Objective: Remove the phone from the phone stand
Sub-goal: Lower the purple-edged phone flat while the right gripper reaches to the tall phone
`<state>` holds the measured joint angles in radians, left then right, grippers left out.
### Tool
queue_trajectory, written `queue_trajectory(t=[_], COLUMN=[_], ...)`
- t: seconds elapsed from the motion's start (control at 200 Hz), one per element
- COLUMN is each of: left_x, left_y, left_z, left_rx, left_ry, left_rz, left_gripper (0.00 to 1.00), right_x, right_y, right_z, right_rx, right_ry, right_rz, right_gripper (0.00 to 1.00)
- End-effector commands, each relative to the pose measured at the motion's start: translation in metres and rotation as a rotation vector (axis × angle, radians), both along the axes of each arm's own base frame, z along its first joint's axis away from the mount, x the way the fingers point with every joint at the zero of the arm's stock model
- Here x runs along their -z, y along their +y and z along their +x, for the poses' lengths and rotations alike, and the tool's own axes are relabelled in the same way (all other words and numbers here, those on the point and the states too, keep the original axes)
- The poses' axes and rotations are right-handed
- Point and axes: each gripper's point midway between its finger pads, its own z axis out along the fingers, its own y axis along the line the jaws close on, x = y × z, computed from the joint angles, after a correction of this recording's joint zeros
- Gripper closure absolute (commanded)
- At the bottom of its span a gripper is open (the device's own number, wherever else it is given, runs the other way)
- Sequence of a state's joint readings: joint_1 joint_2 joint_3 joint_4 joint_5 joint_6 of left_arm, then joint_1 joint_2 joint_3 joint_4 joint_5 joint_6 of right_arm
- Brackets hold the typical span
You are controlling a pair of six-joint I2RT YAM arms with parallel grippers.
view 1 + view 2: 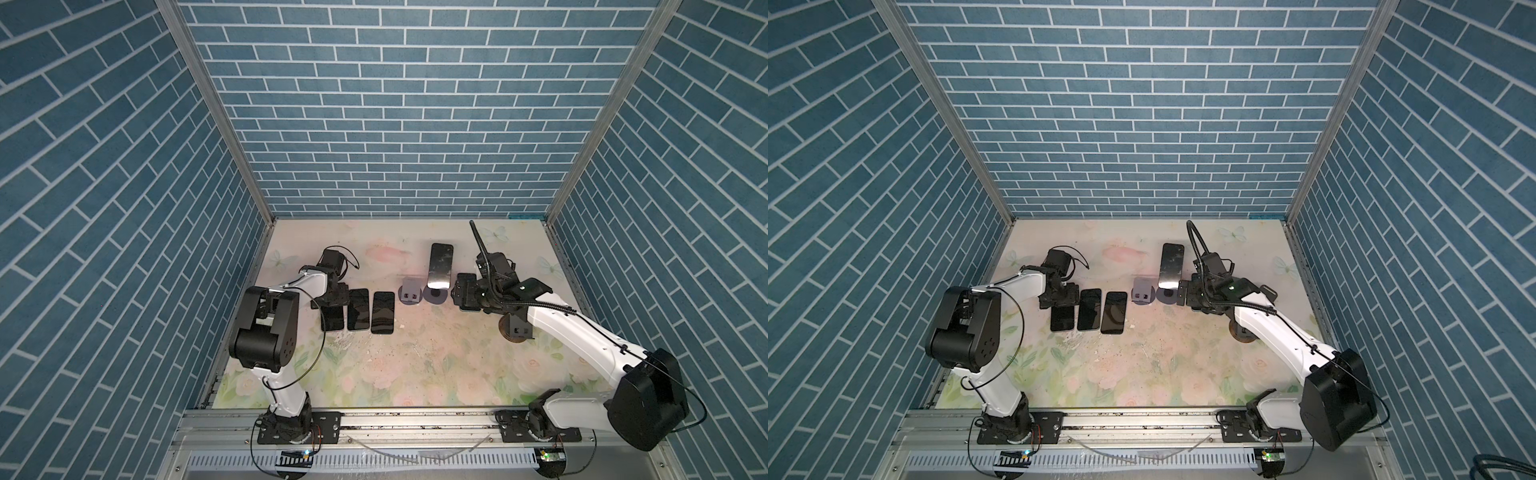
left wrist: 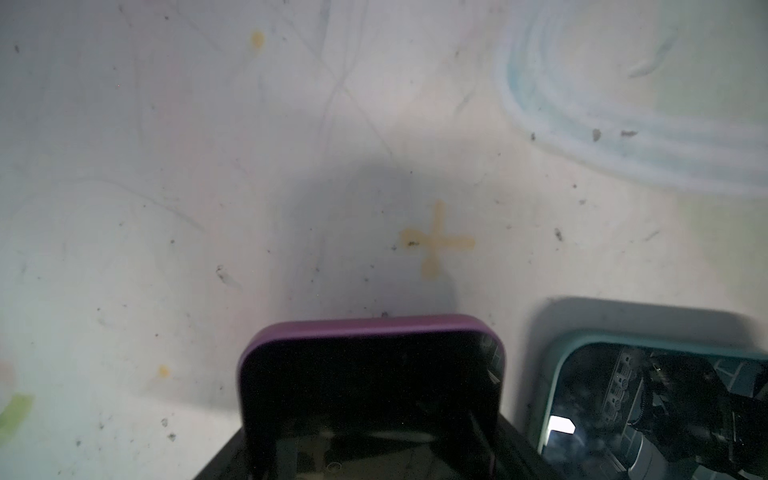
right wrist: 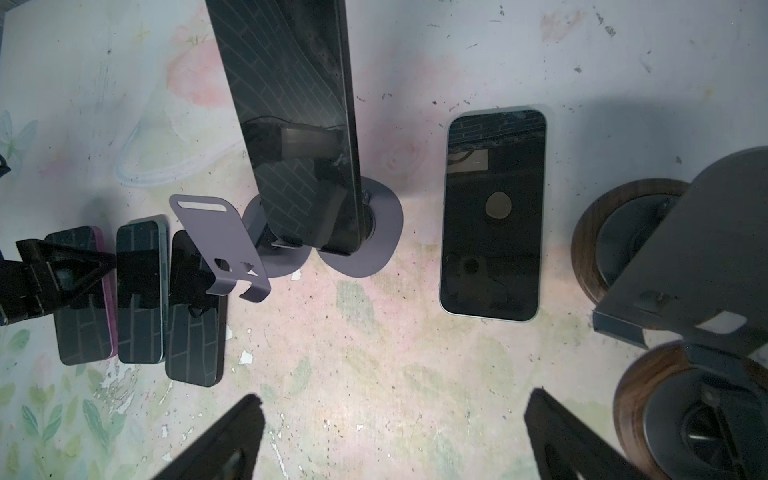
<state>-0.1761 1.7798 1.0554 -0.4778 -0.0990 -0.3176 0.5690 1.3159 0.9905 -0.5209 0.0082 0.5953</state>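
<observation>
Nearest the rail, a wood-based stand (image 1: 515, 328) sits on the right arm's side of the grey phone stand (image 1: 435, 296). Next up, the right gripper (image 3: 395, 399): jaws spread wide, nothing between them, hanging over a flat phone (image 3: 492, 216) that lies just beside that phone stand.

Over on the phone stand's other side, three handsets lie in a row on the surface (image 1: 415, 365). The left gripper (image 1: 334, 301) sits at the row's outer end, jaws clamped across the purple-cased phone (image 2: 374, 374), as far as the cramped wrist view lets me tell. An empty grey stand (image 1: 409, 293) sits between the row and the phone stand, close beside it.

And there's the target: the phone (image 1: 439, 264), propped up on the phone stand with its foot in the cradle and its top leaning toward the back wall.

I'd call it a stiff glass slab, not heavy, slick on its glossy face and breakable if dropped. Best hold, I reckon: pinch the two long edges around mid-height, then lift it clear of the lip. That light phone stand may well try to come along.
</observation>
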Motion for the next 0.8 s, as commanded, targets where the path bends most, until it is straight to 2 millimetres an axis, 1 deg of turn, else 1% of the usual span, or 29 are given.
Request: queue_trajectory(t=[0.0, 0.395, 0.56, 0.65, 0.795], left_x=[0.009, 0.0103, 0.0109, 0.0094, 0.0077], left_y=[0.0031, 0.0036, 0.0042, 0.004, 0.0036], left_z=[-0.008, -0.0114, -0.0123, -0.0116, -0.0112], left_rx=[0.001, 0.0, 0.003, 0.004, 0.005], left_ry=[0.06, 0.075, 0.079, 0.076, 0.072], left_rz=[0.009, 0.012, 0.016, 0.015, 0.012], left_gripper=[0.31, 0.23, 0.21, 0.19, 0.18], right_x=[-0.0196, -0.0152, -0.0154, -0.0159, -0.017], right_y=[0.0065, 0.0077, 0.0087, 0.0095, 0.0103], right_z=[0.0115, 0.0111, 0.0116, 0.0115, 0.0116], right_rx=[0.023, 0.018, 0.016, 0.014, 0.013], right_ry=[-0.047, -0.041, -0.04, -0.04, -0.042], right_rz=[0.027, 0.023, 0.023, 0.025, 0.026], right_gripper=[0.01, 0.01, 0.01, 0.01, 0.01])
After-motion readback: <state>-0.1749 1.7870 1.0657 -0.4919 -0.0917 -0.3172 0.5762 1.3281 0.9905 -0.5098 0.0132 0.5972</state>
